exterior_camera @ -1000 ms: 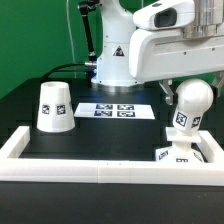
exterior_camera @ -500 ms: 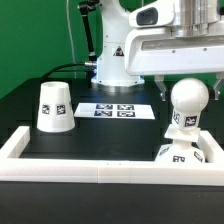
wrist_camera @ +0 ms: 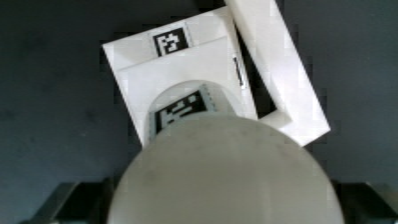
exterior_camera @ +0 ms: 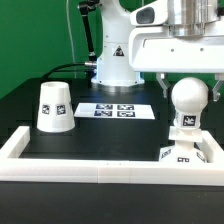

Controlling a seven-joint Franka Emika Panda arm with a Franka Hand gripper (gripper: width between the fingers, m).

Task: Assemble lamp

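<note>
The white round bulb [exterior_camera: 187,97] stands upright with its tagged neck on the flat angular lamp base [exterior_camera: 183,154], in the front corner at the exterior view's right. My gripper [exterior_camera: 187,88] comes down from above and is shut on the bulb's round head. In the wrist view the bulb [wrist_camera: 222,170] fills the space between my dark fingers [wrist_camera: 71,203], and the tagged base [wrist_camera: 187,60] lies beyond it. The tapered white shade [exterior_camera: 54,106] stands mouth down on the black table at the exterior view's left, apart from the gripper.
A low white wall [exterior_camera: 100,165] frames the black table along the front and both sides. The marker board [exterior_camera: 116,110] lies flat at the middle back. The big white robot pedestal [exterior_camera: 112,60] stands behind it.
The gripper has turned in place with the bulb. The bulb still stands upright over the base. The shade has not moved.
</note>
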